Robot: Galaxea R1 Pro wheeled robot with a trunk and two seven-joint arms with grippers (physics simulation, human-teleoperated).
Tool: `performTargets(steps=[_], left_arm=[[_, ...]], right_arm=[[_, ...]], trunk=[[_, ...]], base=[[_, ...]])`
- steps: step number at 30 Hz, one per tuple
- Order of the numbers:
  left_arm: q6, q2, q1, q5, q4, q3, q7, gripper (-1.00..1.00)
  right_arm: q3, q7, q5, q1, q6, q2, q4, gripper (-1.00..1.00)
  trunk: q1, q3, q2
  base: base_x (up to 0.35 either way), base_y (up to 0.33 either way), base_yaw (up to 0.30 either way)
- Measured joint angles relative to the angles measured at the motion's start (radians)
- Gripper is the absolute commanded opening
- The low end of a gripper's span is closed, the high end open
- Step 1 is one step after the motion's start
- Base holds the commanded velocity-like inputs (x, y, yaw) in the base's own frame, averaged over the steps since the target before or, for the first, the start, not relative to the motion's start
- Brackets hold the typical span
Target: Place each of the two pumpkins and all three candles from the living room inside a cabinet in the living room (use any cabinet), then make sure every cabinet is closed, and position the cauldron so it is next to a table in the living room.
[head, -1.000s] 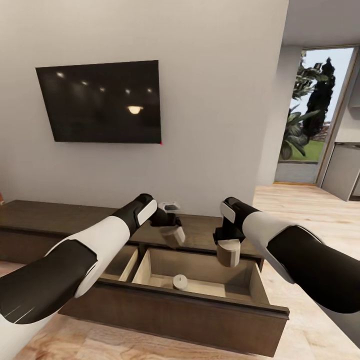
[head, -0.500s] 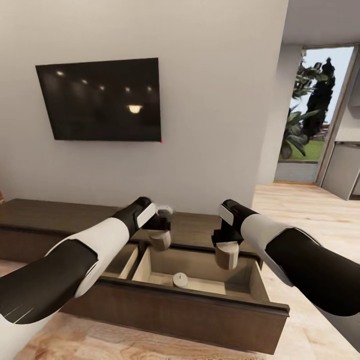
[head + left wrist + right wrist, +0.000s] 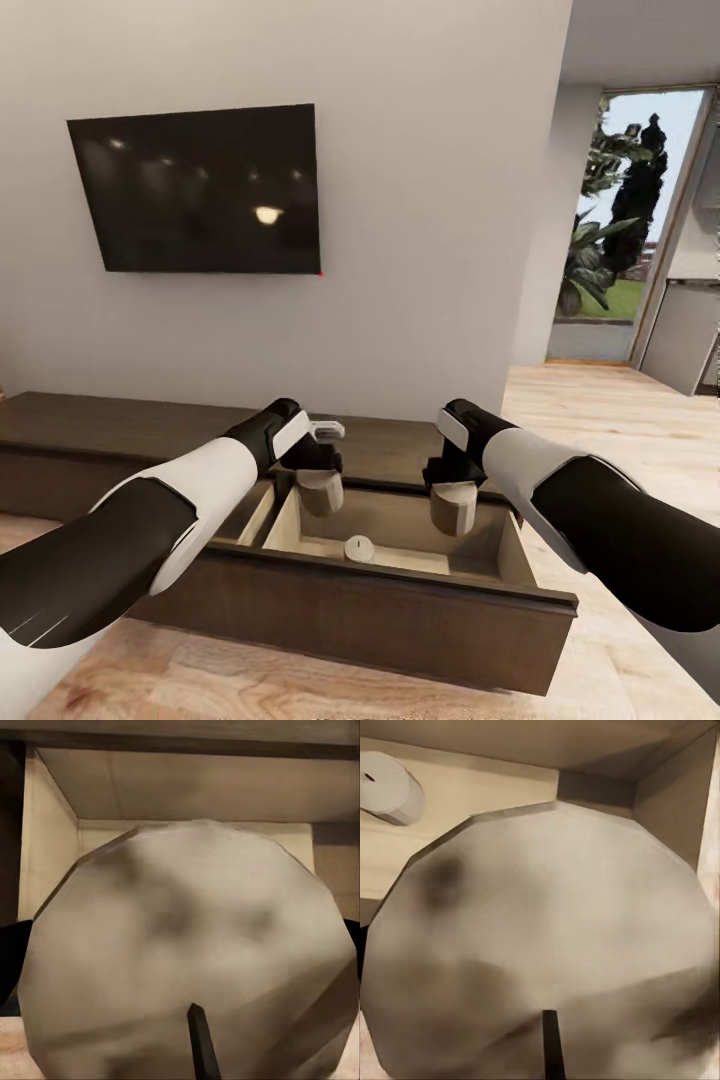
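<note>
**Over the open drawer: two candles in hand, one already inside**

Over by the TV wall, the dark brown cabinet (image 3: 120,430) has its right-hand drawer (image 3: 400,600) pulled way out, light beige inside. Compared with a second ago the whole view has tipped a bit, so that's the camera moving. What really changed is the left arm: its candle was tilted and hanging off to the side of the gripper, and now it hangs straight down, lower, just over the drawer's back left corner.

The left gripper (image 3: 318,480) is clamped on a candle (image 3: 320,493), held upright with the candle sticking out below the fingers. From the left wrist view that candle's (image 3: 187,960) faceted end fills most of the frame, with the drawer's beige walls behind it.

The right gripper (image 3: 455,492) is doing the same thing with a second candle (image 3: 452,512), gripping it upright over the back right part of the drawer, and it has barely moved since the earlier pictures. The right wrist view shows this candle (image 3: 547,945) up close with the drawer floor beyond it.

A third candle (image 3: 358,548) sits on the drawer floor near the front edge, between the two held ones and well below them. It also pops up in the right wrist view (image 3: 386,787), lying apart from the held candle.

A second drawer (image 3: 255,515) to the left is partly open too; can't tell what's in it.
</note>
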Motion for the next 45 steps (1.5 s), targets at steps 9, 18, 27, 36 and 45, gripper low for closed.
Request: performTargets(steps=[9,18,27,36,45], left_arm=[[-0.005,0.0,0.0,-0.001,0.0,0.002,-0.005,-1.0],[-0.009,0.0,0.0,0.0,0.001,0.003,-0.005,-1.0],[-0.007,0.0,0.0,0.0,0.001,0.002,-0.005,-1.0],[-0.012,0.0,0.0,0.003,0.039,0.003,-0.003,-1.0],[-0.033,0.0,0.0,0.001,0.086,0.0,0.06,-1.0]], right_arm=[[0.002,0.001,0.0,0.0,-0.002,-0.004,0.0,-1.0],[0.002,0.002,0.0,0.0,-0.004,-0.005,0.0,-1.0],[0.001,0.004,0.001,0.0,-0.005,-0.005,0.0,-1.0],[0.002,0.004,0.001,0.0,-0.005,-0.005,0.0,-1.0],[0.001,0.004,0.001,0.0,-0.005,-0.008,0.001,-1.0]], trunk=[[0.012,-0.013,-0.022],[0.012,-0.011,-0.022],[0.012,-0.011,-0.022],[0.013,-0.015,-0.022],[0.017,-0.05,-0.024]], base=[[0.0,0.0,-0.265],[0.106,0.0,-0.047],[0.331,0.0,-0.001],[0.068,0.0,0.0],[0.002,0.0,0.0]])
